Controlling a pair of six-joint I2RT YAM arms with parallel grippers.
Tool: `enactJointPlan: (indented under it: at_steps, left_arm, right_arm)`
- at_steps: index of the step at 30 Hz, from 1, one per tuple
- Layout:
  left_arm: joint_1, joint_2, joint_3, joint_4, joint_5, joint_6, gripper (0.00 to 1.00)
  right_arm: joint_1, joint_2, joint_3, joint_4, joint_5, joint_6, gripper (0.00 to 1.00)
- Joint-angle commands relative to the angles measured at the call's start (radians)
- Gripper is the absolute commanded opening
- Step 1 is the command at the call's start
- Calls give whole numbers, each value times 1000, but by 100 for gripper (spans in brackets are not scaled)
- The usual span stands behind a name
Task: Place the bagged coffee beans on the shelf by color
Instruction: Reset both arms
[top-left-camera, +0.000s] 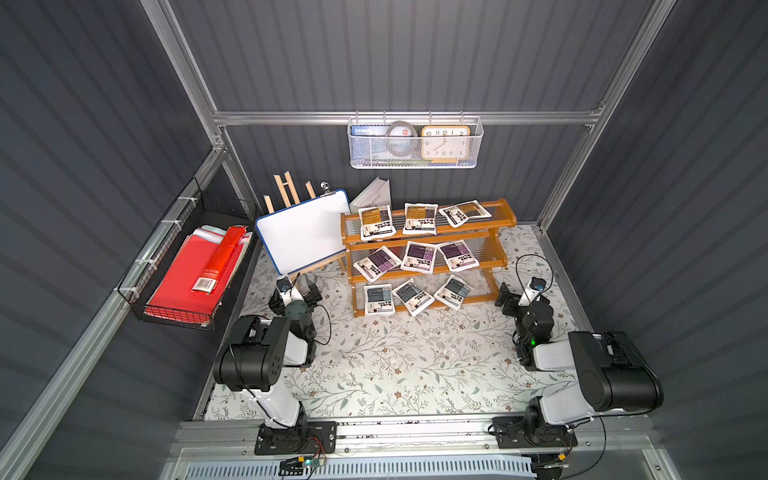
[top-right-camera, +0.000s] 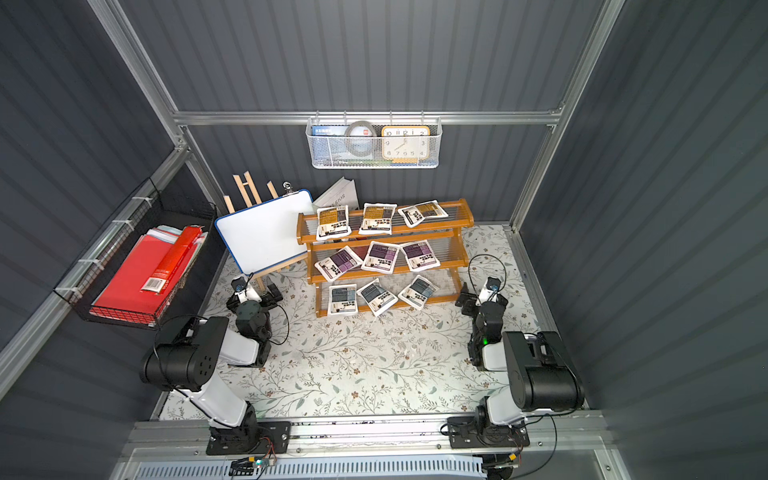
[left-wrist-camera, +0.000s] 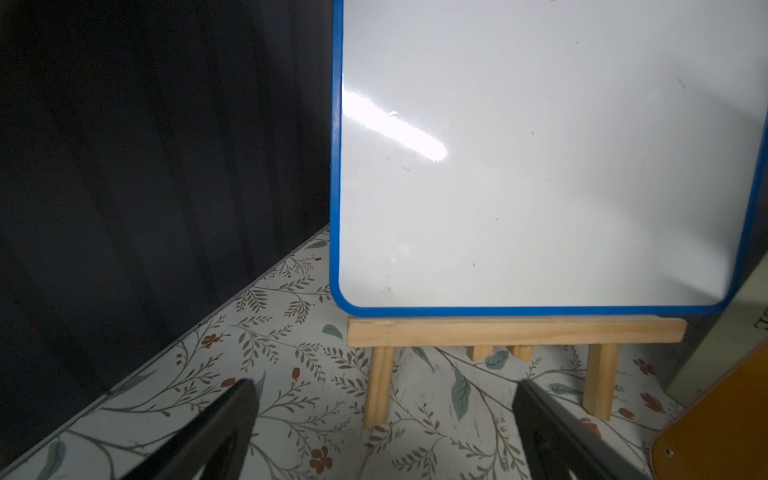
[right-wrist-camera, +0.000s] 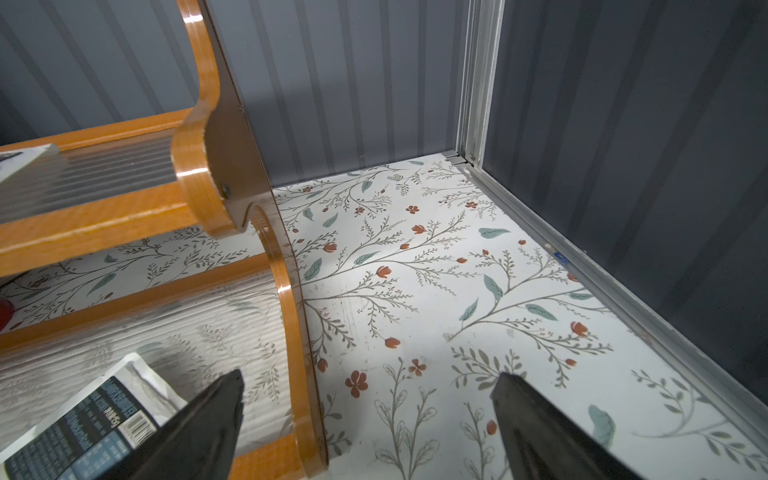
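Nine white coffee-bean pouches (top-left-camera: 419, 257) lie on the stepped orange-brown wooden shelf (top-left-camera: 509, 216).
We see orange-brown labels on the top tier, purple in the middle and grey-blue at the bottom. The left gripper (left-wrist-camera: 383, 384) and right gripper (right-wrist-camera: 370, 376) have their jaws apart and hold nothing.

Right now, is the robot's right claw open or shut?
Open. The right claw shows two black fingers wide apart, only the floral table cover between them.

Nine bagged coffee beans (top-left-camera: 419, 257): three orange-brown, three purple, three grey-blue. One shelf (top-left-camera: 508, 217), one whiteboard (top-left-camera: 303, 232), one clock (top-left-camera: 444, 143), two wire baskets (top-left-camera: 411, 162).
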Motion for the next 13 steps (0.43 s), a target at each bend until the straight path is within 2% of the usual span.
enactJointPlan:
  at_steps: [1,13]
  left_arm:
    - [0,-5,-2,11,13,14,99]
    - [2,-3,1,12,32,14,99]
  right_arm:
    - [3,-4,12,23,9,-11,99]
    - [2,-1,9,31,11,-11,99]
